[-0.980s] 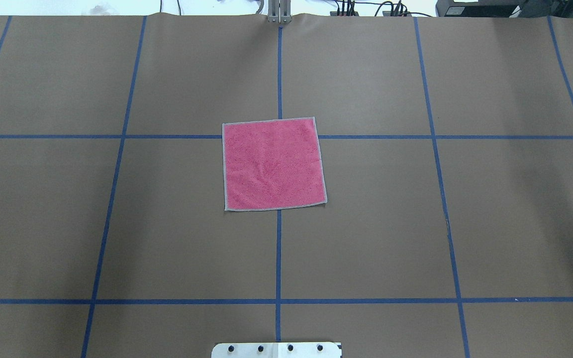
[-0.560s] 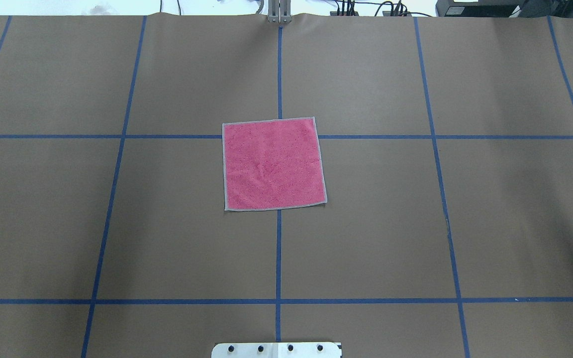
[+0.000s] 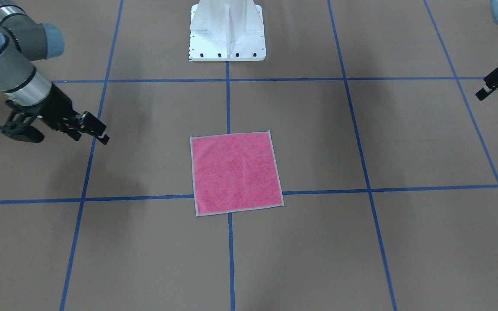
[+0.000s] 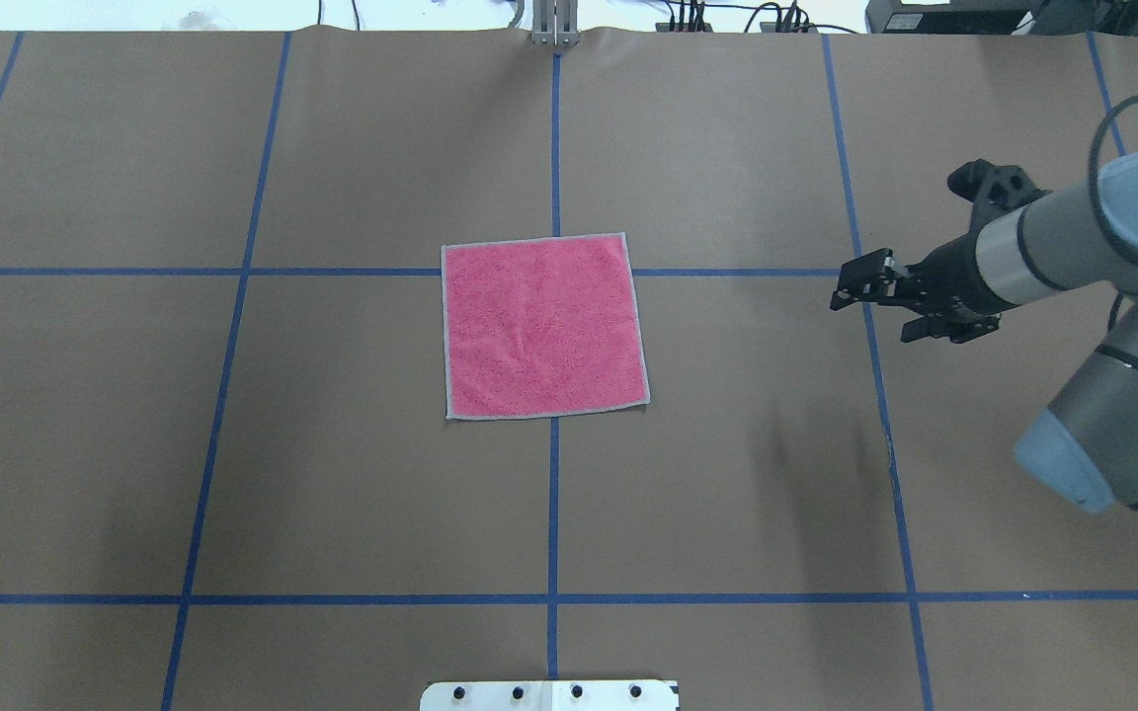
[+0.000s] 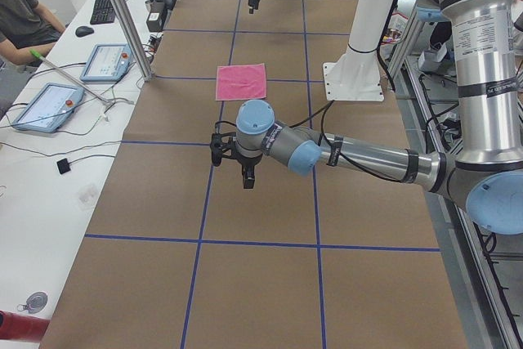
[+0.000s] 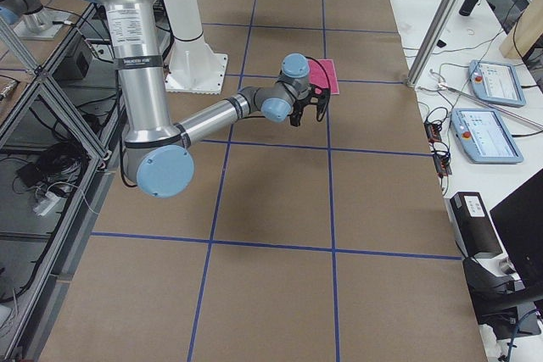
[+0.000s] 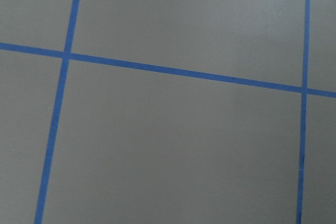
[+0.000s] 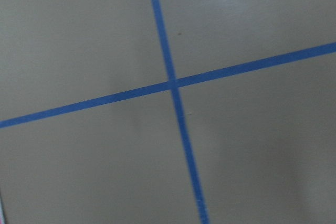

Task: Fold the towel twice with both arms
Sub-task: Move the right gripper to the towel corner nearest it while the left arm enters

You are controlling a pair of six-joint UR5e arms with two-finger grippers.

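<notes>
Two tools clear of flat pink towel (image 4: 541, 326): right gripper (image 4: 848, 285), left gripper (image 3: 493, 93); jaw spacing unclear.

Both arms alike; right arm (image 4: 1053, 247) is silver-grey tube links with dark grey bands at the joints and light blue joint caps (image 4: 1063, 464); right gripper (image 4: 851, 284) black, two fingers, small white marks near the tips; chunky black bracket just behind it at the wrist; thin black cable (image 4: 1132, 98) loops off the wrist, further back from the gripper; left arm (image 5: 368, 157) same build, blue cap right behind its black left gripper (image 5: 231, 163); upper links are fat silver tubes with a printed label; white pedestal (image 3: 227, 30) flares to a foot plate, row of black screws along its edge.
</notes>
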